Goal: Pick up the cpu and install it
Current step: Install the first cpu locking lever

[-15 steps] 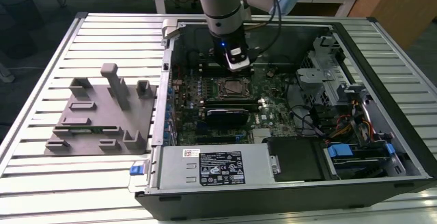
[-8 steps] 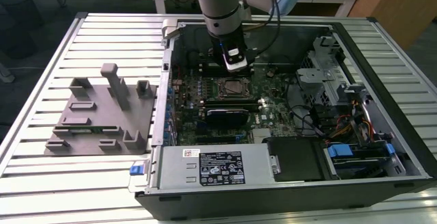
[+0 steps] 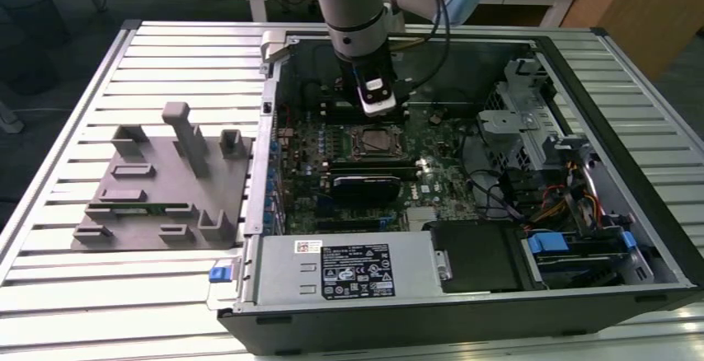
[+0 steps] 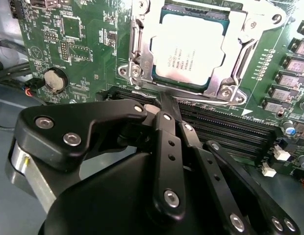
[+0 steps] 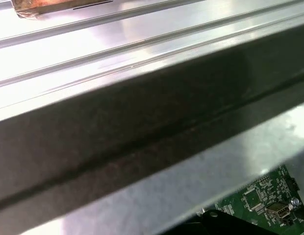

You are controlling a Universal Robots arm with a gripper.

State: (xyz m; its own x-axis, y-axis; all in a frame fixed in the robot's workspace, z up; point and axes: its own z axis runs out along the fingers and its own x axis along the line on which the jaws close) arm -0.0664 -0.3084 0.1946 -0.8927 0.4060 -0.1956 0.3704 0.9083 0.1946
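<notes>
Cpu (image 4: 191,48), a small silver-lidded square chip, sat in its socket; we judged it light, rigid, fragile, best gripped by edges; the black gripper (image 4: 167,105) seemed pinched together, empty.

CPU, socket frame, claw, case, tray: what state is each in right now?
CPU: seated in the socket, lid up, not held.
Socket frame: down around the CPU.
Claw: shut, empty, over the memory slots beside the socket.
Case: on its side, panel off.
Tray: on the table beside the case.
</notes>
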